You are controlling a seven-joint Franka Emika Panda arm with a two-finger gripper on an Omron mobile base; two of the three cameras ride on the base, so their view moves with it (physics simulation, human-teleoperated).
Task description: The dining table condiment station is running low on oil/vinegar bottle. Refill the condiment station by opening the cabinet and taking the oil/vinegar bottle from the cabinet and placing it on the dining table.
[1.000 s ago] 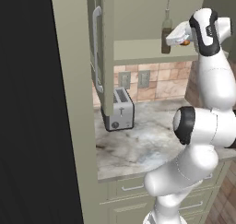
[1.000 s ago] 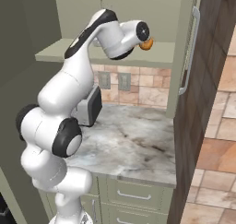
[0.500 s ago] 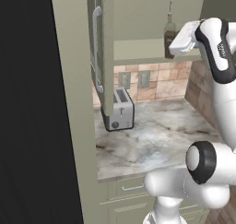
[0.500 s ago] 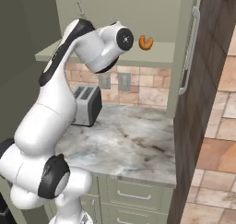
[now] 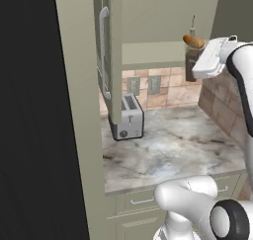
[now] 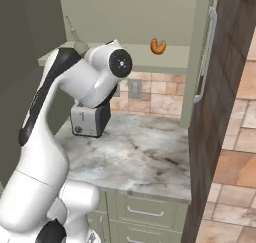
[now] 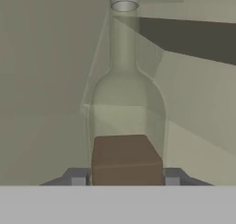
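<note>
The oil/vinegar bottle (image 7: 125, 158) is upright right in front of the hand camera, dark brown below and clear above, with a long neck. My gripper (image 7: 125, 178) is shut on its brown lower part, one fingertip pressed against each side. From the left base, the bottle (image 5: 189, 61) is in the air in front of the open cabinet's shelf (image 5: 148, 54), with the white hand and gripper (image 5: 194, 72) reaching it from the right. From the right base, just its thin neck (image 6: 72, 31) sticks up behind my arm. The dining table is out of view.
An orange croissant (image 6: 158, 45) lies on the cabinet's shelf. Open cabinet doors with silver bar handles (image 5: 104, 46) (image 6: 207, 52) flank the opening. Below is a marble counter (image 5: 173, 145) with a toaster (image 5: 129, 118) and green drawers (image 6: 145, 212).
The gripper has carried the bottle out off the shelf and slightly lower. My arm has folded, its elbow swinging nearer the cameras. The croissant stayed put.
</note>
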